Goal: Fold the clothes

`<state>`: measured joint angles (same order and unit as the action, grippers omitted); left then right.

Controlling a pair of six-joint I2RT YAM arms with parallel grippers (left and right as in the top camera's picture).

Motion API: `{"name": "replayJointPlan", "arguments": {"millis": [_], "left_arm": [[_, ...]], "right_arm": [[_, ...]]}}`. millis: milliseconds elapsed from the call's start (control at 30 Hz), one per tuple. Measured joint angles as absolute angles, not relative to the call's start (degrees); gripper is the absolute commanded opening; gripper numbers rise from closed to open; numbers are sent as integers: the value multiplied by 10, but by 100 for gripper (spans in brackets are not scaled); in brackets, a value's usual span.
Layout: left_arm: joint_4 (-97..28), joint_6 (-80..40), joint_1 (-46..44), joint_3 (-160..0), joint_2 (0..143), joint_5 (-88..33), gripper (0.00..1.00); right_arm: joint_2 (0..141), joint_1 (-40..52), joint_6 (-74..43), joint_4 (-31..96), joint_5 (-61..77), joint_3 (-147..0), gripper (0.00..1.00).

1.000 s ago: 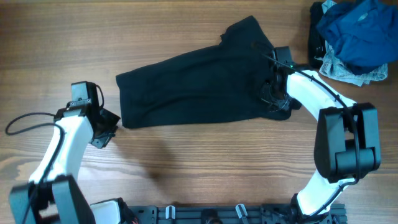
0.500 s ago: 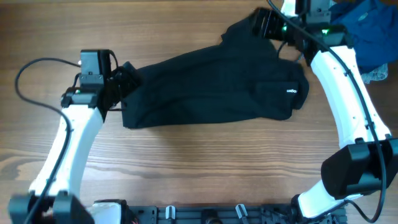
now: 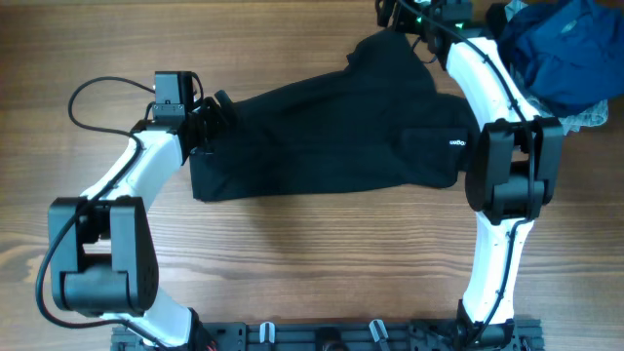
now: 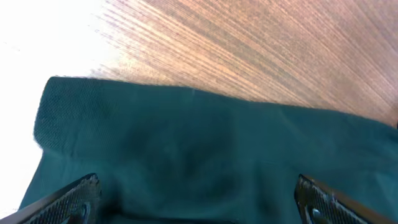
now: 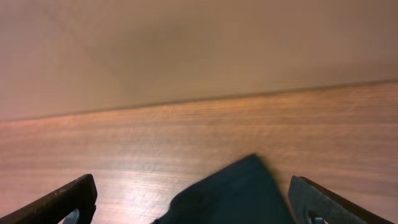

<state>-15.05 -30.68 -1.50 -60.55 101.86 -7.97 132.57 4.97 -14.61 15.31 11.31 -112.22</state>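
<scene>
1. I am holding my left jaws wide open and gripping nothing; their fingertips (image 4: 68, 198) are standing far apart above the clothes (image 3: 322, 136).
2. The clothes are lying spread on the desk (image 3: 292, 268), with their edge running under and between my left jaws and a rounded corner showing ahead to the left.
3. My right jaws are also gaping fully and gripping nothing; a pointed black corner of the clothes is lying just ahead, between them.
4. The clothes are looking soft and matte black, finely knitted up close, with a small white logo (image 3: 457, 143) nearer my right jaws.
5. The desk is showing streaky brown wood grain.
6. Beside my right jaws, a crumpled bright blue garment (image 3: 561, 49) is lying over a pale patterned cloth (image 3: 593, 115).
</scene>
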Motion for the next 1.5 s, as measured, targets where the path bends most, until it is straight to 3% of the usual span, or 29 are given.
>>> {"name": "replayJointPlan", "arguments": {"millis": [633,800,833,900,1000,1100,1167,1300,1500], "left_arm": [[-148,-307,-15,-606,1032,-78,100],[-148,-307,-15,-606,1032,-78,100],[-148,-307,-15,-606,1032,-78,100],[-148,-307,-15,-606,1032,-78,100],[-148,-307,-15,-606,1032,-78,99],[-156,-307,-15,-606,1032,-77,99],[-159,-307,-15,-606,1032,-76,89],[-153,-306,-15,-606,1032,-43,98],[-111,-302,30,-606,1048,-3,96]], "right_arm": [[1447,26,-135,102,165,-1130,99],[1453,50,-88,110,152,-1130,90],[1453,54,-78,116,141,-1131,85],[1453,58,-58,130,126,-1134,37],[1453,57,-47,144,90,-1134,13],[1453,57,-46,157,70,-1136,6],[1453,57,-50,159,65,-1136,5],[1451,57,-53,168,61,-1136,4],[1443,57,-53,197,59,-1136,4]]}}
